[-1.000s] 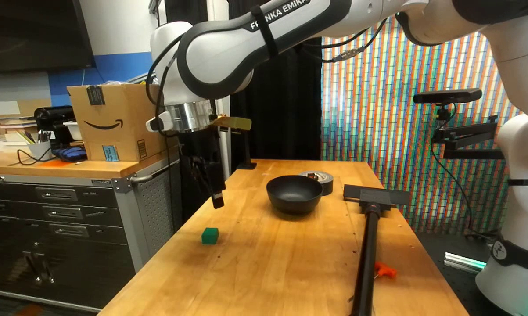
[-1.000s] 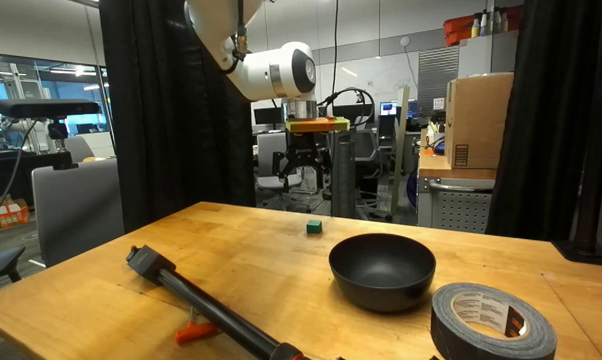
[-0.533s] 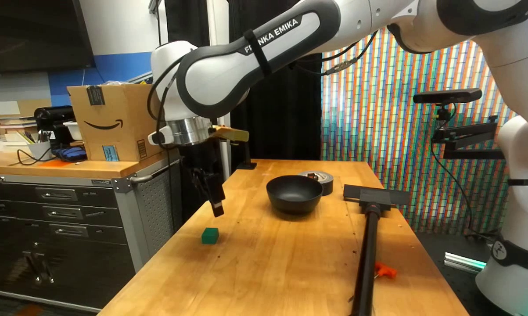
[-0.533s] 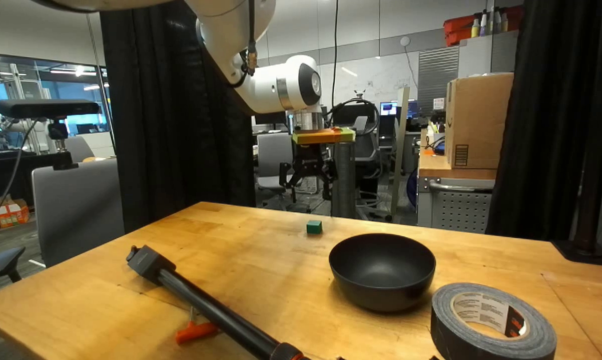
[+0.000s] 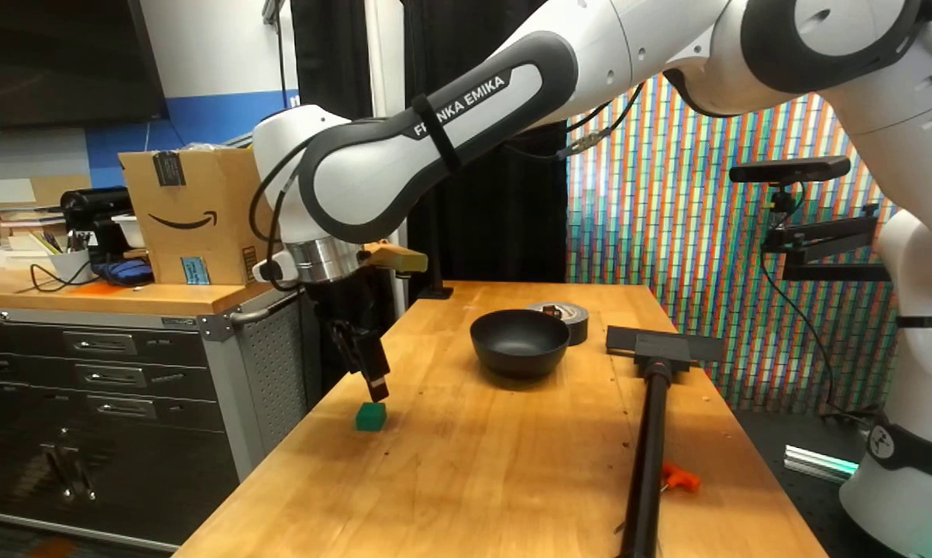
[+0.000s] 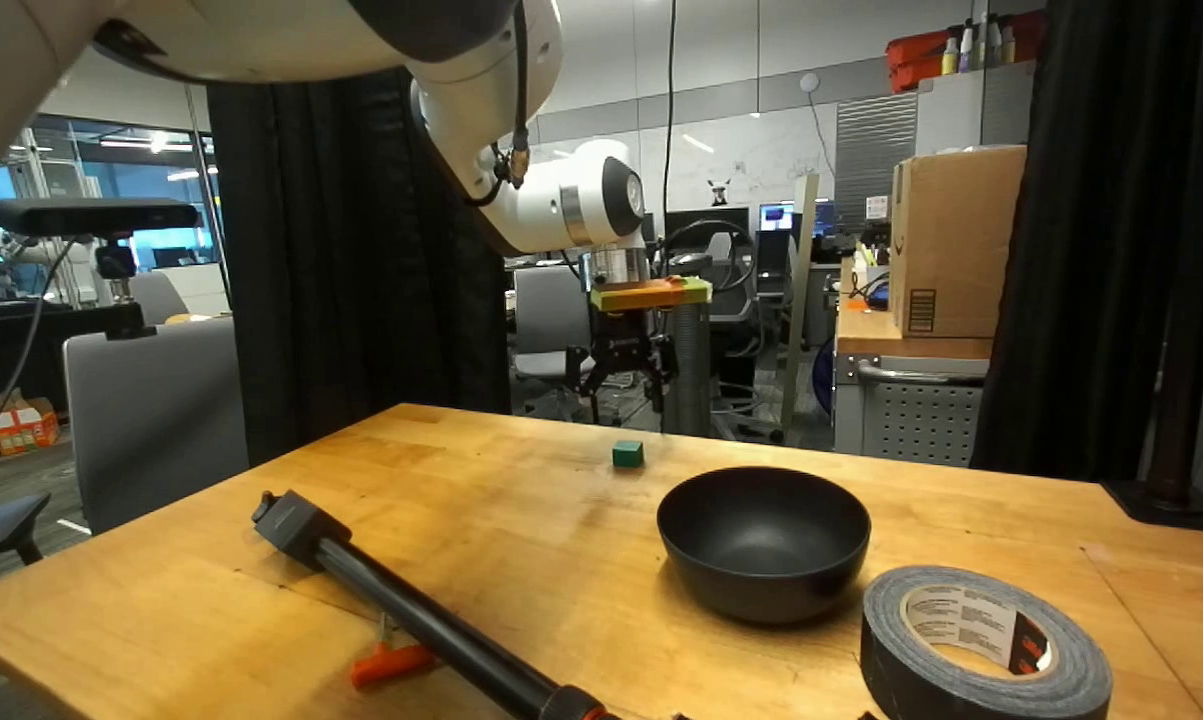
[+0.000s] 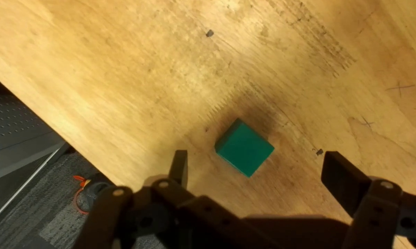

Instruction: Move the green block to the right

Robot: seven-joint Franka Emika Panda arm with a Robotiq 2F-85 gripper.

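The green block is a small cube on the wooden table, near the table's edge. It shows in both exterior views [image 5: 370, 417] [image 6: 628, 455] and in the wrist view [image 7: 246, 148]. My gripper is open and empty, pointing down above the block, in both exterior views [image 5: 378, 390] [image 6: 626, 410]. In the wrist view my gripper [image 7: 257, 169] has its fingers wide apart. The block appears between and slightly ahead of the fingertips there, turned like a diamond and nearer the left finger. The fingers do not touch it.
A black bowl [image 5: 520, 345] [image 6: 764, 550] stands on the table with a tape roll [image 6: 986, 640] beside it. A long black pole [image 5: 648, 457] [image 6: 431, 610] lies along the table, with an orange-red piece [image 5: 680, 477] [image 6: 391, 664] next to it. The table edge [image 7: 52, 126] runs close to the block.
The arm and gripper have come down steadily toward the green block. The gripper stays open. The block and the other objects have not moved.
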